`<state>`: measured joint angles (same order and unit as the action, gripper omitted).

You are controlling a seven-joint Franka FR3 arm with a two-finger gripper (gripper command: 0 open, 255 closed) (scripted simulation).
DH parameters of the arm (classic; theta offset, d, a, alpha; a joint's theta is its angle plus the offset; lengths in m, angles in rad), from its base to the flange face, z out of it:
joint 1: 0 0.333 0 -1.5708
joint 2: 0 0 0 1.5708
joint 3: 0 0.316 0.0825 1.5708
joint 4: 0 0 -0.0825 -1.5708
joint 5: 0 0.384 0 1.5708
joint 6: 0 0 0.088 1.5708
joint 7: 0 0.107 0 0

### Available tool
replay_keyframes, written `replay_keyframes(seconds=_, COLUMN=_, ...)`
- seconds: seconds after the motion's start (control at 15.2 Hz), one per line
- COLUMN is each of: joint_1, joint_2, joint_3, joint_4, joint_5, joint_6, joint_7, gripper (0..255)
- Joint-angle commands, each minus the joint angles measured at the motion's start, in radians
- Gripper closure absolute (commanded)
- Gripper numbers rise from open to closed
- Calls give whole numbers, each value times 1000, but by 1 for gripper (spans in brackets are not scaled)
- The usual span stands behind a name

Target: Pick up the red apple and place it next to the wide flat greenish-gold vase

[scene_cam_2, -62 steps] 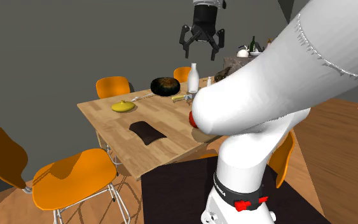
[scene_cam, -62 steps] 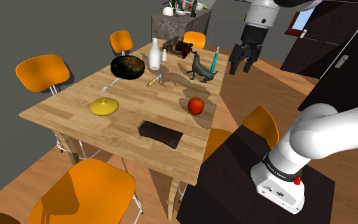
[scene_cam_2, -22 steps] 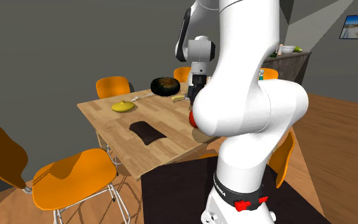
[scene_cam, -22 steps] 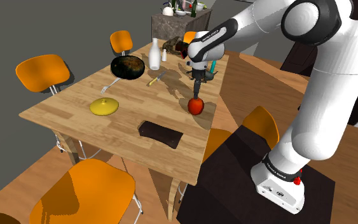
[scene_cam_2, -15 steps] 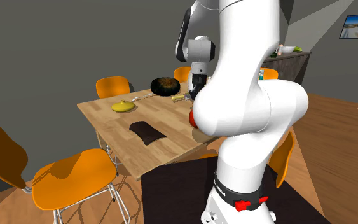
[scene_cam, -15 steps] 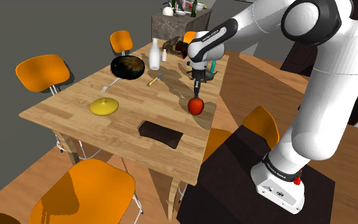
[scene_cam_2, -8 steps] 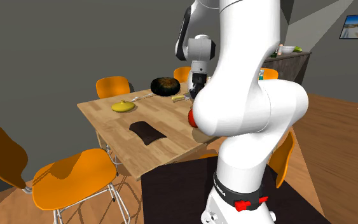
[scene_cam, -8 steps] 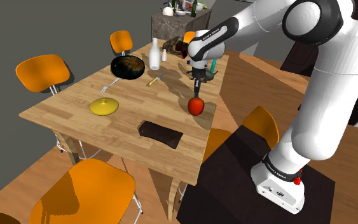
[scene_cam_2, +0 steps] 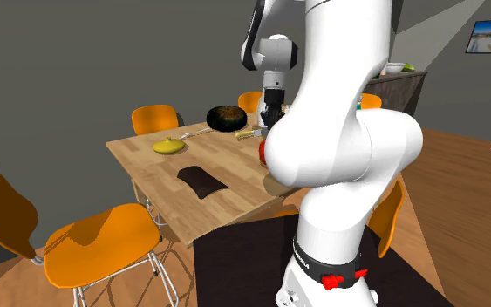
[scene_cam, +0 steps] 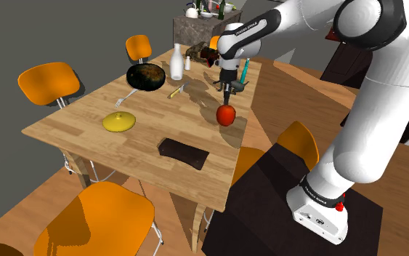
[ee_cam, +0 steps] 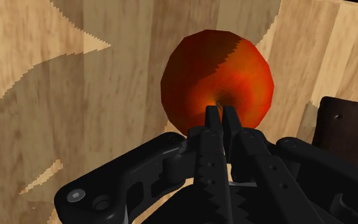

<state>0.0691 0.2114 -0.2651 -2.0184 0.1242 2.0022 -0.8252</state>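
Hanging from the black two-finger gripper [ee_cam: 214, 116], the round red apple [scene_cam: 226, 115] is pinched at its top, with the fingers closed so far that they almost meet. It appears to sit just clear of the light wooden table [scene_cam: 79, 127], near the table edge on the shoulder view's right. The wide flat greenish-gold vase [scene_cam: 118, 121] lies well apart toward that view's left, so the carry must run leftward across the tabletop. Most of that line is bare wood. A dark brown flat rectangular pad [scene_cam: 183, 153] lies just nearer the camera than the path, while a dark round bowl [scene_cam: 146, 75] and a white bottle [scene_cam: 176, 62] stand farther back. With so slim a pinch, the apple may swing or slip during the carry.
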Motion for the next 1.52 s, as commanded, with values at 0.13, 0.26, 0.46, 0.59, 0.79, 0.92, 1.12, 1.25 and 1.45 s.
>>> replay_keyframes(seconds=0.13, joint_1=3, joint_2=-27, joint_3=-1, joint_4=23, joint_5=-10, joint_6=-49, joint_7=12, gripper=255)
replay_keyframes(seconds=0.26, joint_1=4, joint_2=-40, joint_3=-2, joint_4=36, joint_5=-14, joint_6=-73, joint_7=16, gripper=255)
replay_keyframes(seconds=0.46, joint_1=5, joint_2=-57, joint_3=-3, joint_4=56, joint_5=-20, joint_6=-110, joint_7=21, gripper=255)
replay_keyframes(seconds=0.59, joint_1=5, joint_2=-67, joint_3=-4, joint_4=71, joint_5=-24, joint_6=-134, joint_7=25, gripper=255)
replay_keyframes(seconds=0.79, joint_1=6, joint_2=-82, joint_3=-4, joint_4=94, joint_5=-29, joint_6=-171, joint_7=30, gripper=255)
replay_keyframes(seconds=0.92, joint_1=6, joint_2=-90, joint_3=-5, joint_4=111, joint_5=-32, joint_6=-196, joint_7=33, gripper=255)
replay_keyframes(seconds=1.12, joint_1=6, joint_2=-101, joint_3=-5, joint_4=138, joint_5=-35, joint_6=-234, joint_7=37, gripper=255)
replay_keyframes(seconds=1.25, joint_1=6, joint_2=-108, joint_3=-5, joint_4=157, joint_5=-38, joint_6=-259, joint_7=40, gripper=255)
replay_keyframes(seconds=1.45, joint_1=7, joint_2=-116, joint_3=-6, joint_4=188, joint_5=-40, joint_6=-298, joint_7=44, gripper=255)
